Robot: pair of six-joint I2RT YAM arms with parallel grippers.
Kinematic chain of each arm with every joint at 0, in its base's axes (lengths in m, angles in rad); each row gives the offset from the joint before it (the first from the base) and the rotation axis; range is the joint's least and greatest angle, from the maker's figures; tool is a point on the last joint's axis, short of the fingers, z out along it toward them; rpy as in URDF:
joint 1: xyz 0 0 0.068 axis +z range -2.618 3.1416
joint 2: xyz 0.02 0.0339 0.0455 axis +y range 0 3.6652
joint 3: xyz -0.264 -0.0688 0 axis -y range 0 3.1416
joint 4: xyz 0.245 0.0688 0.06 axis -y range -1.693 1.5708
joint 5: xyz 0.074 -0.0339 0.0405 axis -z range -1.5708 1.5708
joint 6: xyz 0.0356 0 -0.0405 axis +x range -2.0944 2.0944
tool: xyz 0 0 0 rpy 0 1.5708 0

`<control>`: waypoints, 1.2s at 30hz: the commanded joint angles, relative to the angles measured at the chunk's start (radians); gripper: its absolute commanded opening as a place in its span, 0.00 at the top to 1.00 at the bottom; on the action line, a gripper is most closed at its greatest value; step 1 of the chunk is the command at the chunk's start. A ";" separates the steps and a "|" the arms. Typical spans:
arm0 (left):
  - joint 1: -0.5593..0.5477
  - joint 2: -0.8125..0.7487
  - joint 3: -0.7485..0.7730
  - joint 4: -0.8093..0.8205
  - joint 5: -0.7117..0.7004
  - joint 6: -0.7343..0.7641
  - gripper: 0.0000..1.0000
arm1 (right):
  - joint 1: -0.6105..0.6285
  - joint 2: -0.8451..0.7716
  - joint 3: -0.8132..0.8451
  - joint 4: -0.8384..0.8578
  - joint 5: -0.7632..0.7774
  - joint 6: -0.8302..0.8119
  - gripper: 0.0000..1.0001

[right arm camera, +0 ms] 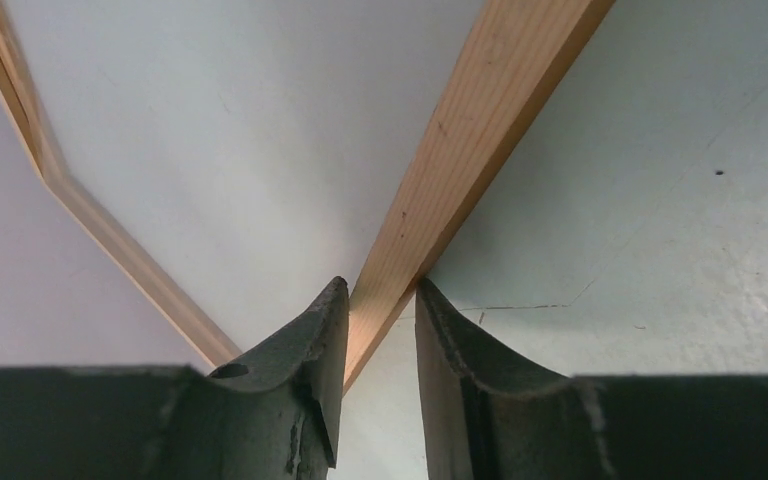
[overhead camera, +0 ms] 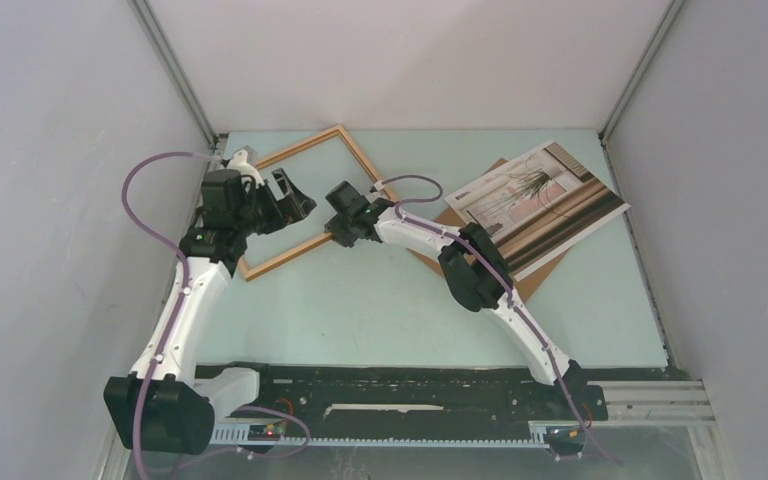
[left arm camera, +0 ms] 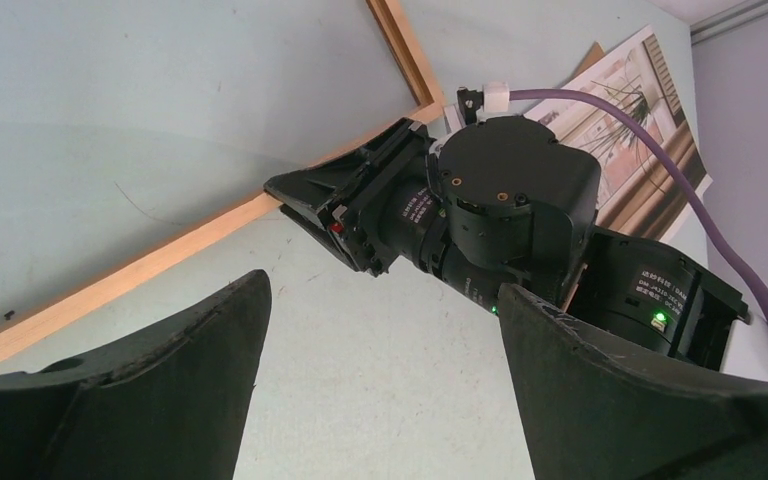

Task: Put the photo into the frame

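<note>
Right tool (right arm camera: 380,292) astride frame (right arm camera: 480,130)

Beside the frame (overhead camera: 360,154), a brown board (overhead camera: 541,283) lies mostly hidden under the photo (overhead camera: 535,205), with only its edges showing. In the top view, the left arm (overhead camera: 235,200) covers one corner of the frame. In the right wrist view, the right gripper (right arm camera: 381,300) straddles a frame rail that runs off the top edge. Whether its fingers press the wood cannot be told.
</note>
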 commanded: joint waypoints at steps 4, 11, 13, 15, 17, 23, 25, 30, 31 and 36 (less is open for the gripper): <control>0.015 -0.003 0.025 0.012 0.020 0.009 0.09 | -0.020 0.036 0.008 -0.085 -0.010 -0.026 0.78; 0.014 0.004 0.026 0.004 -0.003 0.019 0.10 | -0.061 -0.108 -0.193 -0.025 -0.113 -0.323 0.93; 0.014 0.011 0.027 0.004 -0.003 0.021 0.09 | -0.077 -0.157 -0.259 -0.017 -0.141 -0.437 0.98; 0.014 0.013 0.027 0.003 -0.003 0.022 0.10 | -0.096 -0.191 -0.316 -0.012 -0.190 -0.549 1.00; 0.014 0.012 0.025 0.002 -0.009 0.024 0.10 | -0.120 -0.207 -0.347 -0.021 -0.257 -0.658 1.00; 0.014 0.027 0.023 -0.001 -0.027 0.033 0.09 | -0.192 -0.247 -0.377 -0.129 -0.317 -0.987 1.00; 0.014 0.032 0.025 -0.003 -0.029 0.035 0.09 | -0.222 -0.251 -0.368 -0.170 -0.322 -1.072 1.00; 0.014 0.036 0.028 -0.005 -0.027 0.043 0.09 | -0.303 -0.238 -0.336 -0.261 -0.330 -1.259 1.00; 0.014 0.035 0.028 -0.005 -0.026 0.045 0.09 | -0.311 -0.235 -0.326 -0.287 -0.323 -1.296 1.00; 0.022 0.058 0.025 -0.001 -0.028 0.045 0.09 | -0.319 -0.244 -0.330 -0.319 -0.264 -1.440 1.00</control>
